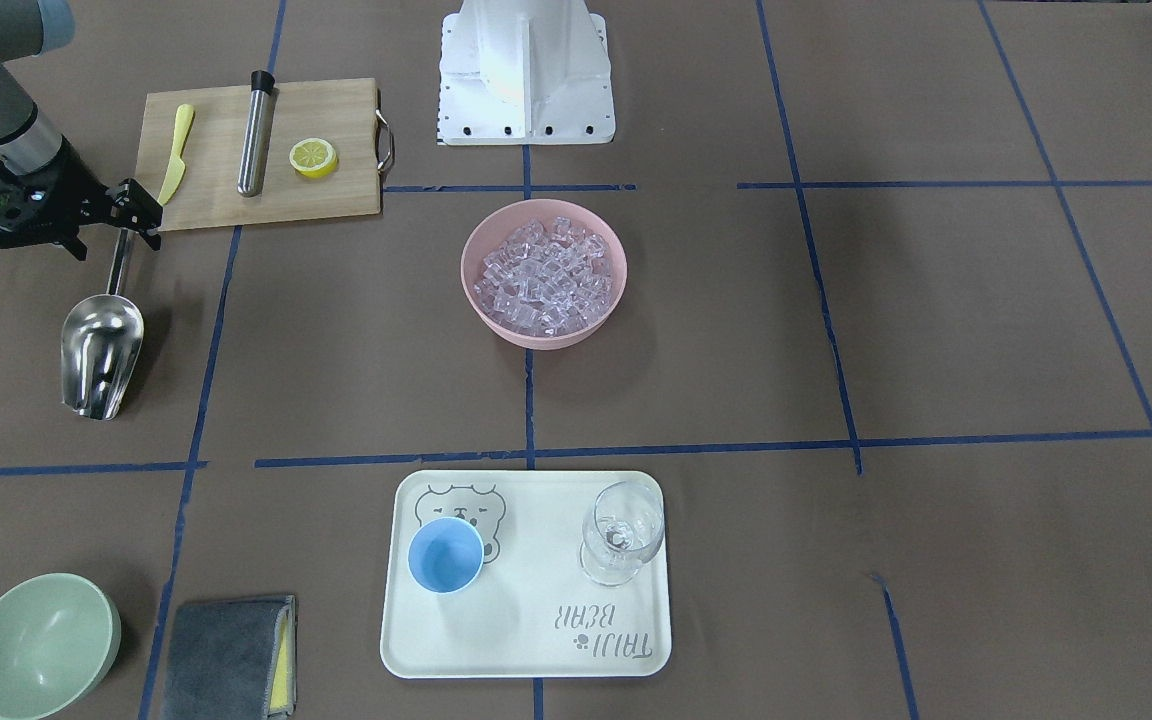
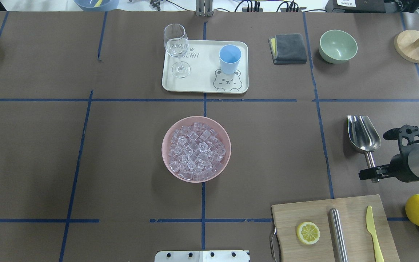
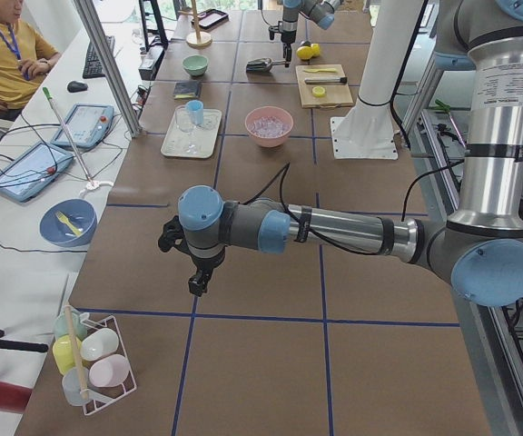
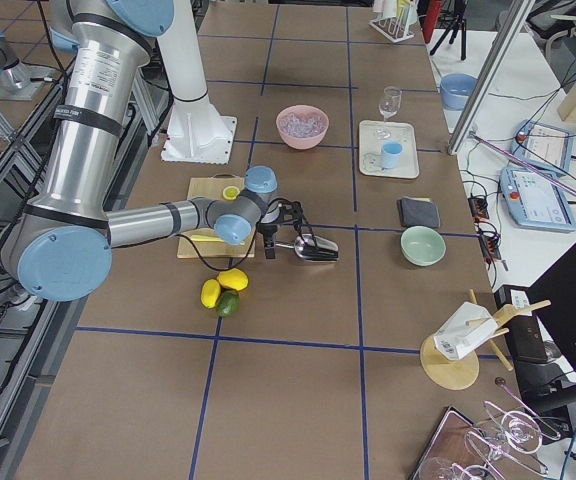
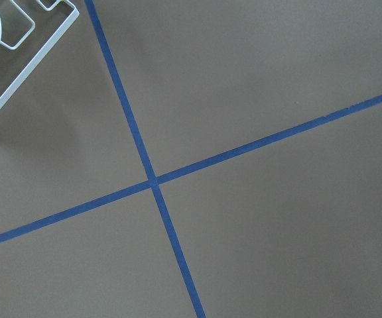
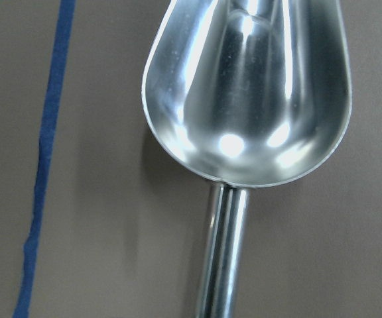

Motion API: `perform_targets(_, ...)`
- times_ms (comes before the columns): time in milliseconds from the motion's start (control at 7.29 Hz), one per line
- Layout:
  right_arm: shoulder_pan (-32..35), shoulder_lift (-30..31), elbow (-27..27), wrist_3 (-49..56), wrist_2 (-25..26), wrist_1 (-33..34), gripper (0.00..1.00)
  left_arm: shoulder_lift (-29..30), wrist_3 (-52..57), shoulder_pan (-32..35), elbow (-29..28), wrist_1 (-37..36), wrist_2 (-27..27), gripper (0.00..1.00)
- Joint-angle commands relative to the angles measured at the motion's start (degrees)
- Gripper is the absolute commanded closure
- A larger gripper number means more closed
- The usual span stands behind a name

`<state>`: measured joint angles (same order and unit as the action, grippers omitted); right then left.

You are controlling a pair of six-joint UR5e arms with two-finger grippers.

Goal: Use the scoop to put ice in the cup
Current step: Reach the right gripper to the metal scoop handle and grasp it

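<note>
The scoop (image 1: 101, 345) lies flat on the table near the robot's right, its trough toward the operators; it also fills the right wrist view (image 6: 251, 99). My right gripper (image 1: 116, 240) points down over the end of the scoop's handle, its fingers apart on either side of it. The ice (image 1: 548, 275) fills a pink bowl (image 1: 467, 275) at the table's middle. The light-blue cup (image 1: 446, 555) stands upright and empty on a cream tray (image 1: 536, 640). My left gripper (image 3: 198, 283) hovers over bare table far from these things; it is open.
A wine glass (image 1: 621, 530) stands on the tray beside the cup. A cutting board (image 1: 211, 205) with a lemon half, steel cylinder and yellow knife lies behind the scoop. A green bowl (image 1: 36, 645) and grey cloth (image 1: 226, 655) sit at the far side. Whole lemons (image 2: 418, 210) lie near my right arm.
</note>
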<state>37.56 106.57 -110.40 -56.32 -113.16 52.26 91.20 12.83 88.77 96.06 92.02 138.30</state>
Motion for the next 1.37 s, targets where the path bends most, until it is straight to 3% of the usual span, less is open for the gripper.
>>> perform_targets(0, -0.38, -0.92, 0.54, -0.11, 0.13, 0.47, 0.00, -0.06, 0.00, 0.00, 0.00, 0.00, -0.05, 0.00)
perform_targets(274, -0.30, -2.94, 2.47, -0.11, 1.01, 0.56, 0.00, -0.06, 0.00, 0.00, 0.00, 0.00, 0.04, 0.00)
perform_targets(411, -0.12, -2.77, 2.65, -0.11, 1.19, 0.56, 0.13, 0.03, 0.00, 0.00, 0.00, 0.00, 0.04, 0.00)
perform_targets(548, -0.03, -2.51, 2.65, -0.11, 1.28, 0.56, 0.35, 0.03, 0.00, 0.00, 0.00, 0.00, 0.04, 0.00)
perform_targets(960, 0.05, -2.33, 2.12, -0.11, 1.28, 0.47, 0.66, 0.03, 0.00, 0.00, 0.18, 0.00, 0.04, 0.00)
perform_targets(1097, 0.14, -2.33, 1.78, 0.06, 1.28, 0.30, 0.88, 0.03, 0.00, 0.00, 0.18, 0.00, 0.04, 0.00)
perform_targets(1234, 0.14, -2.24, 0.81, 0.76, 1.19, 0.29, 1.00, 0.03, 0.00, 0.00, 0.26, 0.00, 0.04, 0.00)
